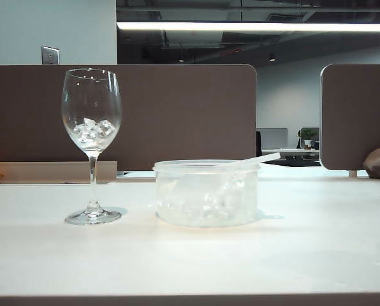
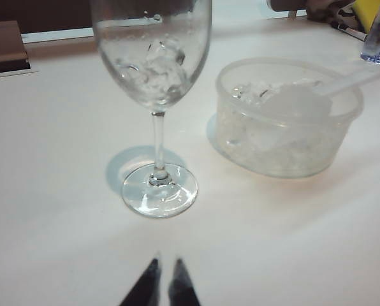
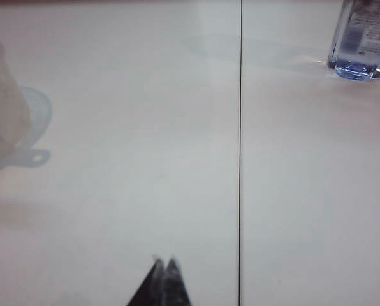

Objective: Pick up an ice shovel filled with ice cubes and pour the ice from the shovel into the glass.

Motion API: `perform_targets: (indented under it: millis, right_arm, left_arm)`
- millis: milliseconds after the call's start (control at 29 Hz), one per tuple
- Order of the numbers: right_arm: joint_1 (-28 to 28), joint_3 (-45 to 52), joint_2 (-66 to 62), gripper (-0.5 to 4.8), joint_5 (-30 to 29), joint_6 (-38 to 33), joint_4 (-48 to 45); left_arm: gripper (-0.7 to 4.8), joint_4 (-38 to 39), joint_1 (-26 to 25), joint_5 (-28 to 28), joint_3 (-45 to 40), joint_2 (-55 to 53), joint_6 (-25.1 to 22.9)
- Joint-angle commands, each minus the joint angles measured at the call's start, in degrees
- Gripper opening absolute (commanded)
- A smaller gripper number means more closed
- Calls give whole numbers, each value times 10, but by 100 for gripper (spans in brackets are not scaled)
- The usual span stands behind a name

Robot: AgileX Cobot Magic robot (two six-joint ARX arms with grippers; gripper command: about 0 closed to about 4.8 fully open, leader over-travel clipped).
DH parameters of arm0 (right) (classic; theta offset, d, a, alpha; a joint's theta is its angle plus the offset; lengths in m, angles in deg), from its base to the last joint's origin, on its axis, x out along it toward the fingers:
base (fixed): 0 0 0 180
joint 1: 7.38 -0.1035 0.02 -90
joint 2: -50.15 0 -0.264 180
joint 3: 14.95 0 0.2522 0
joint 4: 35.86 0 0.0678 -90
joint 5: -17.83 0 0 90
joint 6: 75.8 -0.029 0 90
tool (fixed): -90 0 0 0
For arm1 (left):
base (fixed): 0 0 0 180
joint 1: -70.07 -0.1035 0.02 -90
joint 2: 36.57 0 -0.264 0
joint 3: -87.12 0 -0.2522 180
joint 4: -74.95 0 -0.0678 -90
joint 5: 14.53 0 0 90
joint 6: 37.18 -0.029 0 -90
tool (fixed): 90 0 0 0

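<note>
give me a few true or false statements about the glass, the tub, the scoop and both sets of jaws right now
1. The glass holds some ice cubes. True.
2. The ice shovel lies flat on the table beside the glass. False: it sits in the plastic tub, handle resting over the rim.
3. The right gripper is shut on the shovel. False: its jaws are shut on nothing, above bare table.
4. The left gripper holds nothing, hovering short of the glass's foot. True.
5. The glass has tipped over. False: it stands upright beside the tub.
6. A clear bottle stands on the table. True.
</note>
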Motion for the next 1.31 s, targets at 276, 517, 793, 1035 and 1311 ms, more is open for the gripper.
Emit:
perform_targets:
  millis: [276,517,793,1035,1311]
  right_arm:
    - [29,4,96,-5,-1,-41,19]
    - [67,4,140,-5,0,-41,14]
    - [40,4,140,-5,-1,-41,17]
    - [37,4,140,-5,-1,-41,18]
    - [37,4,140,-5,-1,-41,19]
  left_arm:
    - [29,1,0,0,0,0,-1]
    - [29,1,0,0,0,0,-1]
    - [29,1,0,0,0,0,-1]
    - [29,1,0,0,0,0,-1]
    - [29,1,0,0,0,0,-1]
